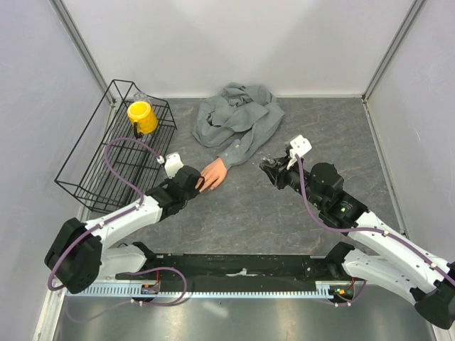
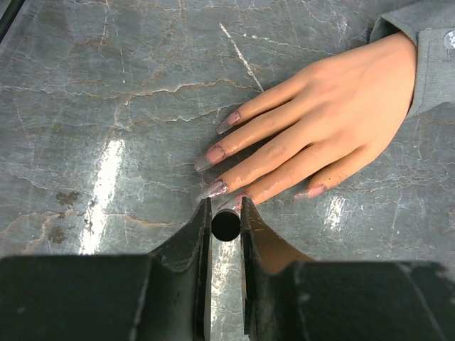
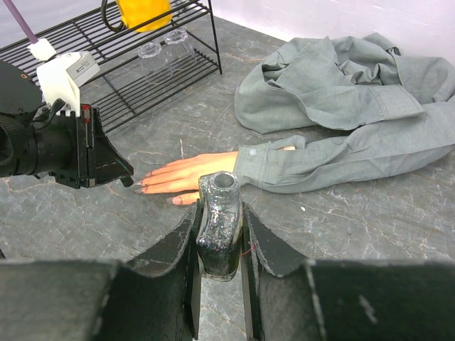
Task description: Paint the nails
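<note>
The peach mannequin hand lies flat on the table, fingers pointing at my left gripper. Its nails look pale grey-pink with glittery smears. In the left wrist view my left gripper is shut on a round black brush cap, right at the tip of the nearest finger; the brush tip is hidden. My right gripper is shut on an open bottle of dark glittery nail polish, held upright to the right of the hand.
A grey shirt lies crumpled behind the hand, its sleeve running to the wrist. A black wire rack with a yellow cup and a clear glass stands at the left. Walls enclose the table.
</note>
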Available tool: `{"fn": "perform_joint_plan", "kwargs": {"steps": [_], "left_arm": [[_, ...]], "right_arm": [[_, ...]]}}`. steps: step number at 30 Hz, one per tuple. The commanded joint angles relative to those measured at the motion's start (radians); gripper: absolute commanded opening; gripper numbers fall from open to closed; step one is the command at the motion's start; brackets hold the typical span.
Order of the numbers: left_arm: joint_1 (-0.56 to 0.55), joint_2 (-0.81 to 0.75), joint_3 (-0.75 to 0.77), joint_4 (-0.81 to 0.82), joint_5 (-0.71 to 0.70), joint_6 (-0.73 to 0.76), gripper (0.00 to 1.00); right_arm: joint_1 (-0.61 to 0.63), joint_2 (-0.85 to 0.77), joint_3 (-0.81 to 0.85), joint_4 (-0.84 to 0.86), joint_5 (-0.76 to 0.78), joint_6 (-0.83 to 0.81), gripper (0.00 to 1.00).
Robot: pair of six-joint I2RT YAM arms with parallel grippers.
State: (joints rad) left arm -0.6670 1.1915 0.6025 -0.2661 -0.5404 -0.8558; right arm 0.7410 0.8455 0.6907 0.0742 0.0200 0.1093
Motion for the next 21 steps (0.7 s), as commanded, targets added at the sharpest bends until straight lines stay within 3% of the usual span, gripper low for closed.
{"fn": "perform_joint_plan", "kwargs": {"steps": [1, 21], "left_arm": [[0.007, -0.032, 0.006, -0.004, -0.007, 0.026, 0.02], [0.023, 0.033, 0.052, 0.120, 0.043, 0.120, 0.02]], "right_arm": [[-0.006, -0.011, -0.002, 0.055, -0.014, 0.013, 0.00], [-0.008, -0.008, -0.005, 0.056, -0.015, 0.013, 0.00]]}}
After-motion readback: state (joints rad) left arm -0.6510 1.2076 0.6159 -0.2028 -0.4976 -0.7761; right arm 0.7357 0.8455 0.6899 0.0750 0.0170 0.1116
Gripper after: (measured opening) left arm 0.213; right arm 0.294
